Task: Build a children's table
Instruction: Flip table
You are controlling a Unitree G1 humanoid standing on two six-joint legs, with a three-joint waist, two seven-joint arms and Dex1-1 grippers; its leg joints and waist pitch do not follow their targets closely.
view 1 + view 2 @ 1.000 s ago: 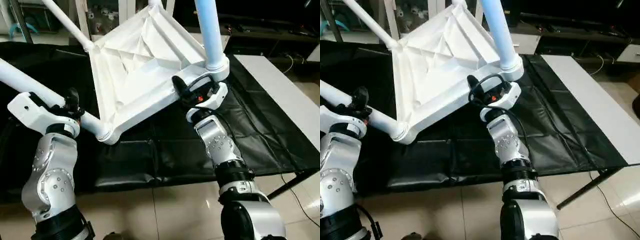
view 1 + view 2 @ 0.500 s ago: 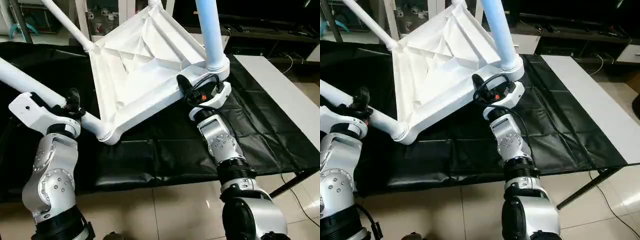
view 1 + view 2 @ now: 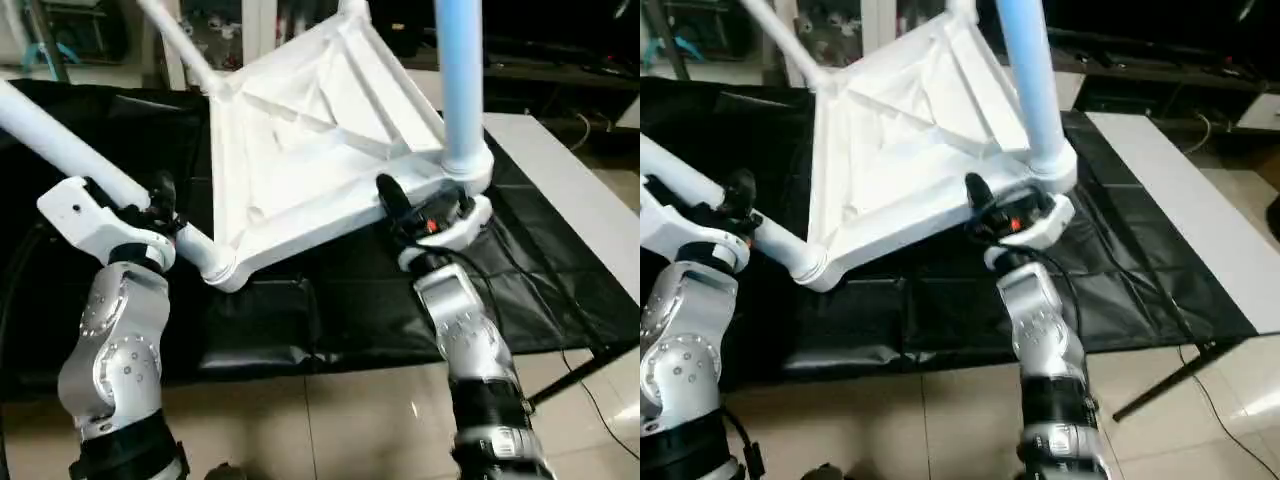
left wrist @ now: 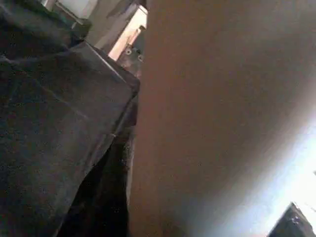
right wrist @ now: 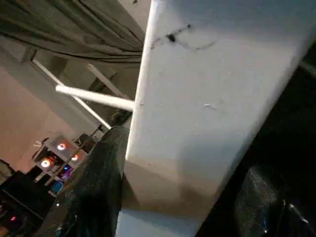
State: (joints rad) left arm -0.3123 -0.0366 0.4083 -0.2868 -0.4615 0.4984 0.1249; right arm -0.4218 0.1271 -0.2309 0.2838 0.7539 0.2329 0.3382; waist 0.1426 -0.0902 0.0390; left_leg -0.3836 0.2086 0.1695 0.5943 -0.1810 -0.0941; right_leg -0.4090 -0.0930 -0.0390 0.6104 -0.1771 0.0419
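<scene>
The children's table (image 3: pixel 310 150) hangs tilted above a black-covered bench, its ribbed underside facing me. One white leg (image 3: pixel 70 150) runs from the near corner socket (image 3: pixel 222 270) out to the left. My left gripper (image 3: pixel 160 200) is shut around this leg just short of the socket, and in the left wrist view the leg (image 4: pixel 222 123) sits right against the camera. A second leg (image 3: pixel 462 80) rises from the right corner socket. My right gripper (image 3: pixel 400 205) is shut on the top's near rim (image 5: pixel 197 98) beside that socket. A third leg (image 3: pixel 180 40) points away at the far left.
Black sheeting (image 3: pixel 350 290) covers the bench under the table. A white board (image 3: pixel 570 190) lies along the bench's right side, with a thin black cable (image 3: pixel 590 385) below it over the tiled floor (image 3: pixel 350 420). Shelves and clutter stand behind.
My right gripper has closed in and come onto the top's near rim beside the right socket. The table and both grippers have shifted further right. The left grip is unchanged.
</scene>
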